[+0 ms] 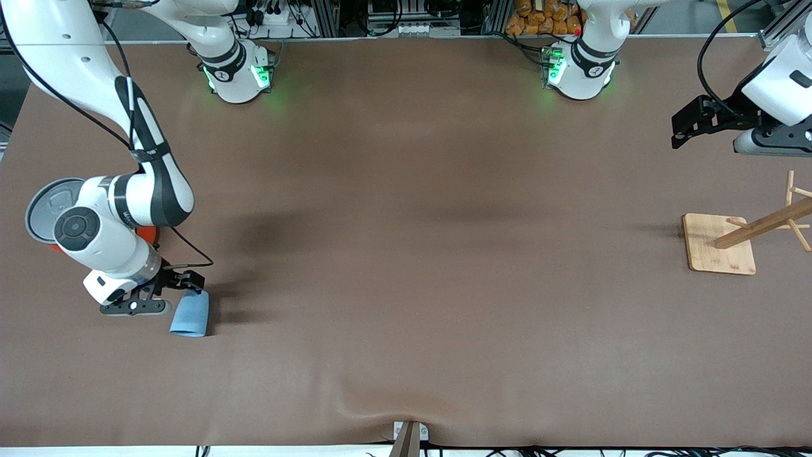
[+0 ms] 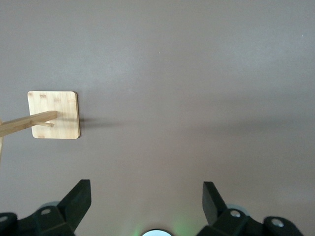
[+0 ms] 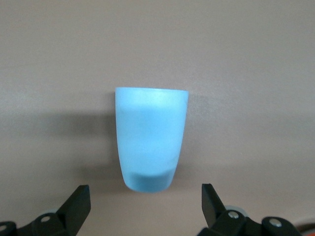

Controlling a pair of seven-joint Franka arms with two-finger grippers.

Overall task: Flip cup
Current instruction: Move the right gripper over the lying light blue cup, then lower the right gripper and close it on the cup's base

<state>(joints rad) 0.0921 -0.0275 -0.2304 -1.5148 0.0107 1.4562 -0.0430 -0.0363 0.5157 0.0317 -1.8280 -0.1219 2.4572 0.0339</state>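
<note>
The light-blue cup (image 1: 189,315) lies on its side on the brown table near the right arm's end, with its wide rim toward the front camera and its narrow base toward my right gripper (image 1: 176,293). In the right wrist view the cup (image 3: 151,137) lies just ahead of the right gripper (image 3: 142,192). Its jaws are open and wider than the cup's base, and they do not touch it. My left gripper (image 1: 682,130) waits open and empty in the air at the left arm's end; it also shows in the left wrist view (image 2: 146,191).
An orange can with a grey lid (image 1: 44,204) stands mostly hidden under the right arm, farther from the front camera than the cup. A wooden rack on a square base (image 1: 709,254) stands at the left arm's end; it also shows in the left wrist view (image 2: 61,115).
</note>
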